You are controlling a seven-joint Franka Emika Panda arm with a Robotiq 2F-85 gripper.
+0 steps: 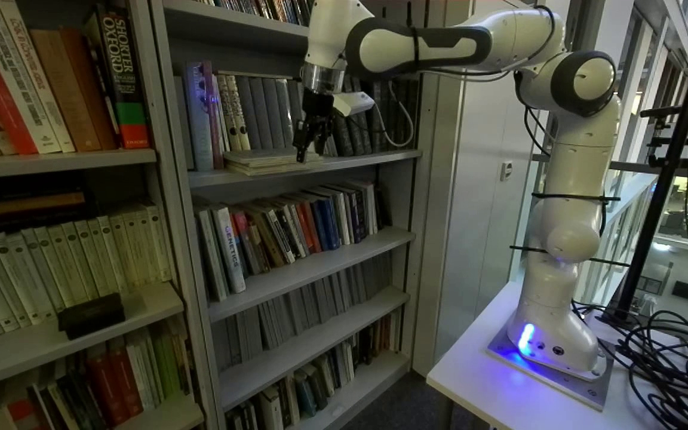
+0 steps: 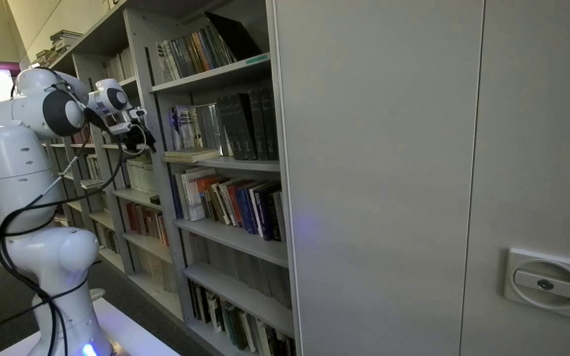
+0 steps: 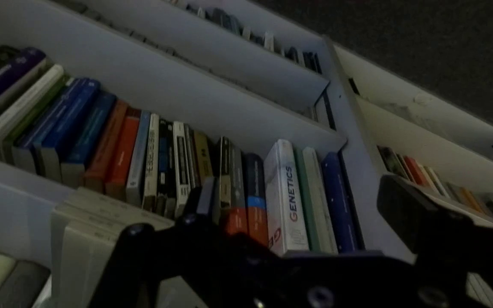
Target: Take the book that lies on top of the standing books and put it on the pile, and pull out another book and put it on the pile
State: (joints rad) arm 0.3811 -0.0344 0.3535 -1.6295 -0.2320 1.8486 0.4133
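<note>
Hanging before grey shelves (image 1: pixel 332 261), jaws apart: black two-fingered gripper (image 1: pixel 310 151) | low pile of flat cream books (image 1: pixel 266 161): on one shelf, near gripper | by pile's end: upright pale-blue book (image 1: pixel 199 119) | shelf below: white GENETICS book (image 1: pixel 230 248) | beside gripper: looping white cable (image 1: pixel 402 146)

The arm (image 1: pixel 580 167) is smooth, glossy white plastic with a polished metal collar (image 1: pixel 322 78) above a matt black pincer (image 1: pixel 310 153), its base plate (image 1: pixel 553 375) dull bare metal. The counter (image 1: pixel 475 370) has a smooth, faintly shiny white top, the cabinet door (image 2: pixel 379 173) a matt grey finish, and the pile (image 1: pixel 263 161) matt paper covers. The floor (image 3: pixel 400 51), poorly lit in the wrist view, is perhaps rough carpet.
</note>
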